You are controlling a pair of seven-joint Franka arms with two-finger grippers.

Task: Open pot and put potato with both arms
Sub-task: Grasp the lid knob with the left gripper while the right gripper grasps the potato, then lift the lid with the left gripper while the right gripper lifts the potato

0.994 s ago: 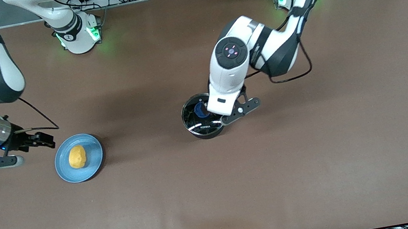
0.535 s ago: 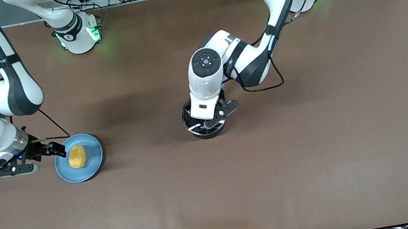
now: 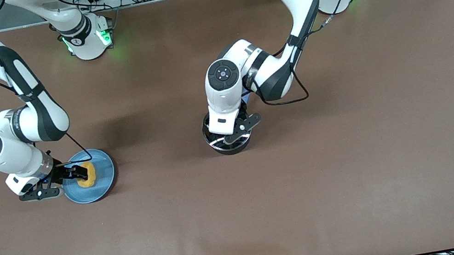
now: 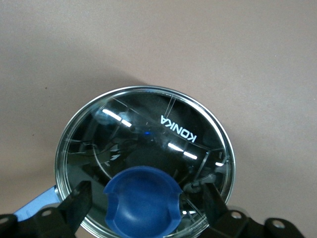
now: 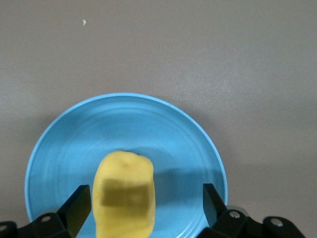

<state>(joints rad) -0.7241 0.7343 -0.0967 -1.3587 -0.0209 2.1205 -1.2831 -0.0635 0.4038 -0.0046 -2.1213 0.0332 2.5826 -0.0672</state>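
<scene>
Both grippers were held wide open, nothing grasped. Over the pot (image 3: 229, 139), the left gripper (image 4: 143, 206) was positioned with the lid's blue knob (image 4: 142, 201) between its spread fingers (image 4: 74, 203), a gap visible on each side. The glass lid (image 4: 148, 144) was seen closed on the pot below. Over the blue plate (image 5: 188, 134), toward the right arm's end of the table, the right gripper (image 5: 143, 208) was lowered around the potato (image 5: 124, 201), which lay off-centre, closer to one finger (image 5: 79, 206). From here, the potato could be nudged sideways when that nearer finger meets it first, or the smooth knob could be lost if it is pinched too near its top.
</scene>
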